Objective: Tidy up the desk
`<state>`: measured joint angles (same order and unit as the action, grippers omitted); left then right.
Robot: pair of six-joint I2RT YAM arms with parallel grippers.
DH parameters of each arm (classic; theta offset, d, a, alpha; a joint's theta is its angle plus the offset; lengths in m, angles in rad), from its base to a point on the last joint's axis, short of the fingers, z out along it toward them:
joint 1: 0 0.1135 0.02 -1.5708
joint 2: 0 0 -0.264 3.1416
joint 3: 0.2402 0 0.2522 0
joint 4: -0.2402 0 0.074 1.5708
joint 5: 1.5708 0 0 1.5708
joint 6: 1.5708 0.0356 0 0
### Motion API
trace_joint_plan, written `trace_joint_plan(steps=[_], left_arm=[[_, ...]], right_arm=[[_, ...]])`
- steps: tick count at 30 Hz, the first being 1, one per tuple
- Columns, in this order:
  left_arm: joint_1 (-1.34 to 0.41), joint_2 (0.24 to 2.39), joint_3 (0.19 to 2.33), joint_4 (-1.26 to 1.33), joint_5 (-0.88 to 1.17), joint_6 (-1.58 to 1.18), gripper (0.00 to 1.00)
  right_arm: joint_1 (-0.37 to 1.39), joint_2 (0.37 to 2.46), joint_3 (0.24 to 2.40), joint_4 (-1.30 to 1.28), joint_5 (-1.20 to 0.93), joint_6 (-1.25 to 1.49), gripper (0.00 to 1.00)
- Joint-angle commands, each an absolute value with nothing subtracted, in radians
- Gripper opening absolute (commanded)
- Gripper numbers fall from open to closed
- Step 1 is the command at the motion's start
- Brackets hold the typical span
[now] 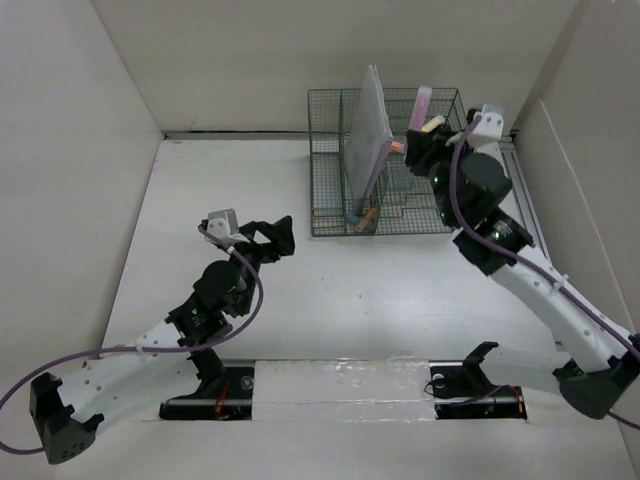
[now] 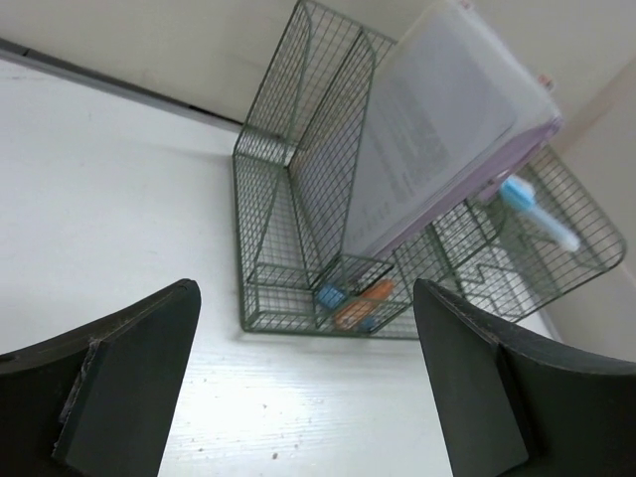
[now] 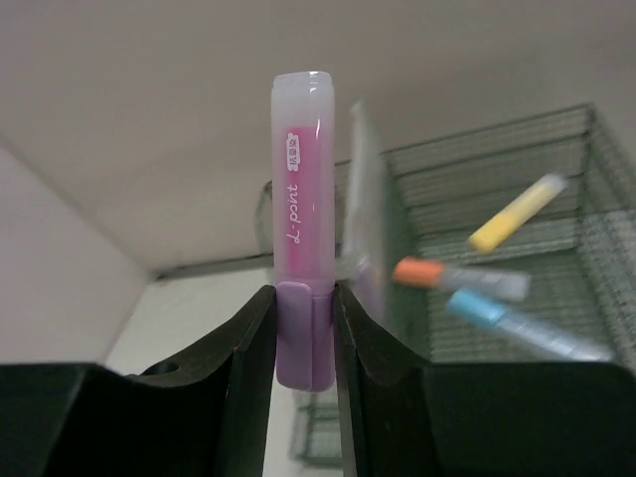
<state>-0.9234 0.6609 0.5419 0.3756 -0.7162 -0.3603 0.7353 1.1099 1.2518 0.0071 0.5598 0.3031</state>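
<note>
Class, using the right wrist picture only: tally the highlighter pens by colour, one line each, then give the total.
pink pen: 1
yellow pen: 1
orange pen: 1
blue pen: 1
Total: 4

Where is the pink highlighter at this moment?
In the top view, the pink highlighter is clamped in the right gripper, over the right part of the green wire basket at the far side of the desk.

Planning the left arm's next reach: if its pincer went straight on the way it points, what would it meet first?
Probably the near wall of the green wire organizer, ahead of the open left pincer; only bare desk lies between. Depth is unclear: it might touch the desk first.
</note>
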Motion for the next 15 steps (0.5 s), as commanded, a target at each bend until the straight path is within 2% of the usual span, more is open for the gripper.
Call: trace_joint_plan(steps=[1,4,5,6,9,15], left_arm=[[-0.927,0.701,0.535,0.4,-0.741,-0.353,0.84],[-0.927,0.73,0.537,0.405,-0.739,-0.345,0.85],[-0.927,0.732,0.537,0.41,-0.739,-0.345,0.85],[-0.927,0.732,0.534,0.411,-0.741,-0.342,0.85],[-0.927,0.727,0.526,0.417,-0.739,-0.336,0.85],[-0.927,0.707,0.512,0.434,-0.739,-0.33,0.85]], right_arm=[[0.573,1.238,1.353,0.029,0.425,0.184,0.14],[0.376,1.452,1.53,0.003,0.243,0.205,0.13],[0.352,1.453,1.531,0.003,0.21,0.206,0.13],[0.332,1.544,1.625,-0.05,0.183,0.219,0.13],[0.289,1.649,1.728,-0.097,0.111,0.239,0.13],[0.233,1.775,1.773,-0.071,-0.028,0.324,0.17]])
